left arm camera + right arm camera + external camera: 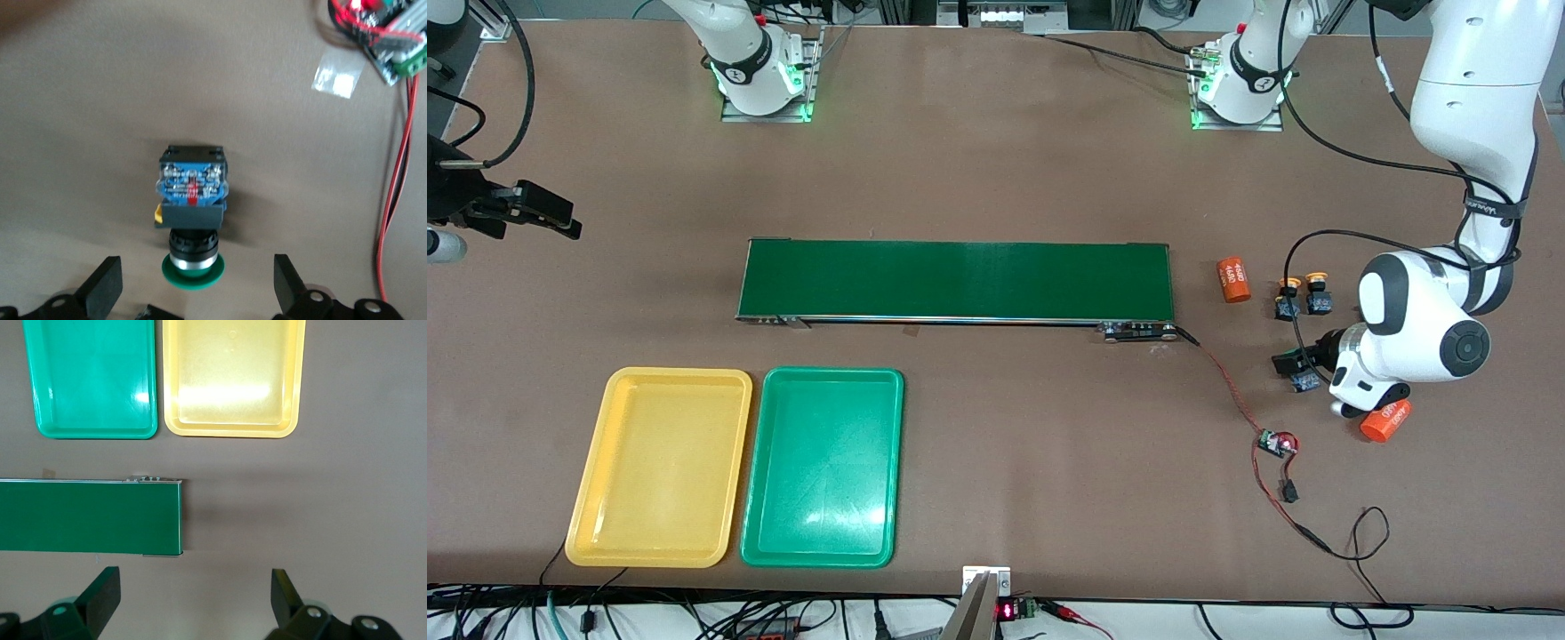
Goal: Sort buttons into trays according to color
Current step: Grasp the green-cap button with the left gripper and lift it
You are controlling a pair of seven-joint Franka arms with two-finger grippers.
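A green-capped button (pixel 192 193) lies on its side on the table, its cap between the spread fingers (pixel 107 288) of my open left gripper (pixel 198 287). In the front view this gripper (pixel 1291 366) is low over that button (pixel 1306 382), toward the left arm's end of the table. Two yellow-capped buttons (pixel 1288 300) (pixel 1319 293) lie side by side farther from the front camera. A second green-capped button is hidden. The yellow tray (pixel 660 467) and green tray (pixel 823 467) lie empty side by side. My right gripper (pixel 551 213) waits, open and empty (pixel 193 600).
The long dark-green conveyor belt (pixel 956 280) lies mid-table. One orange cylinder (pixel 1234 280) lies beside the yellow-capped buttons, another (pixel 1385 420) under the left wrist. A small circuit board (pixel 1276 442) with red-black wires lies nearer the front camera. The right wrist view shows both trays (pixel 230 377) (pixel 93 377).
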